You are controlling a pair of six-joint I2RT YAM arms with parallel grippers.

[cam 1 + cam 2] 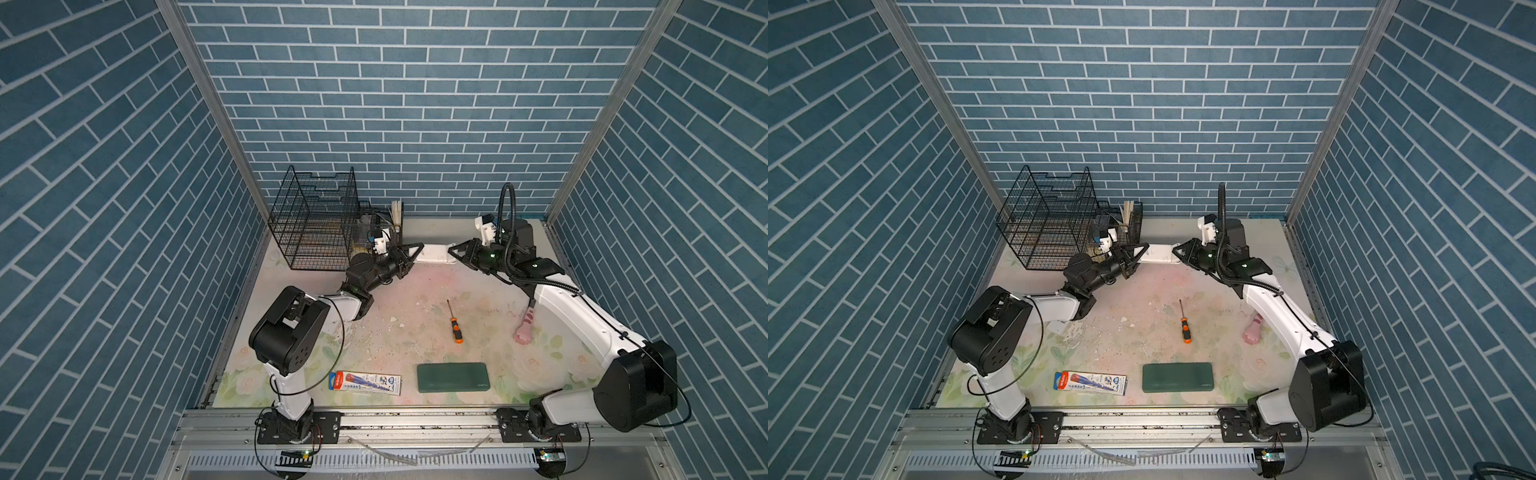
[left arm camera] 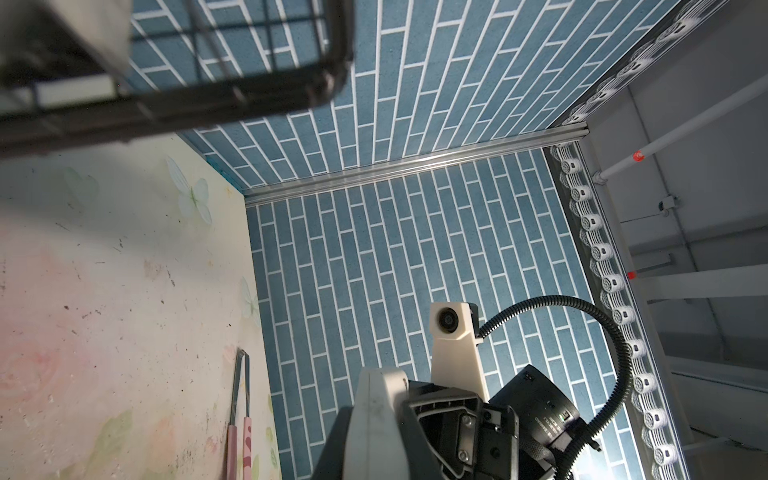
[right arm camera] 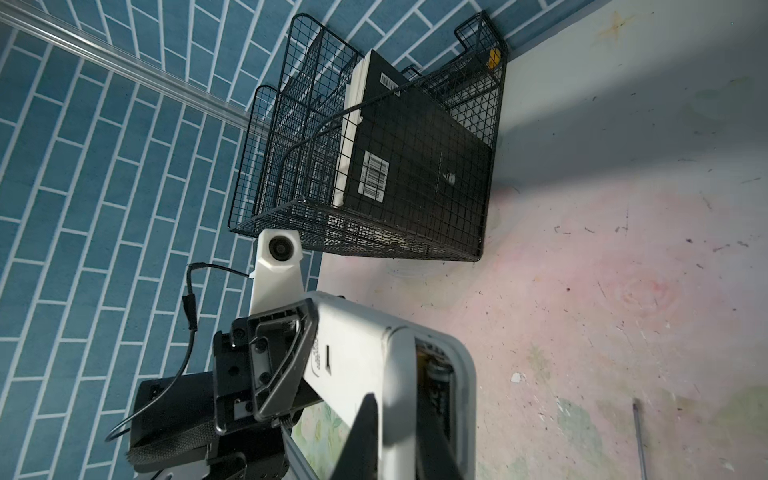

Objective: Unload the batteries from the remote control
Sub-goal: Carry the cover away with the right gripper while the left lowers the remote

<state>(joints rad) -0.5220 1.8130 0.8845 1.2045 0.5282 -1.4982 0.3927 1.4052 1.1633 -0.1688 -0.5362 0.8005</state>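
Held off the surface near the back wall: the white remote, gripped at both ends. Left hand clamped on one end, right hand closed on the other — both seen in both top views, remote level between them. In the right wrist view, remote close up with its battery bay open along one edge; inside, the batteries partly visible, dark with a gold-toned end, still seated. Count not clear. Left hand in that same view pinching the far end. In the left wrist view, remote edge-on, right hand on it.

Lying on the surface: screwdriver mid-area, well apart from both hands; green case and a flat box near the front edge; pink tool beside the right arm. Wire rack at back left, just behind the left hand.
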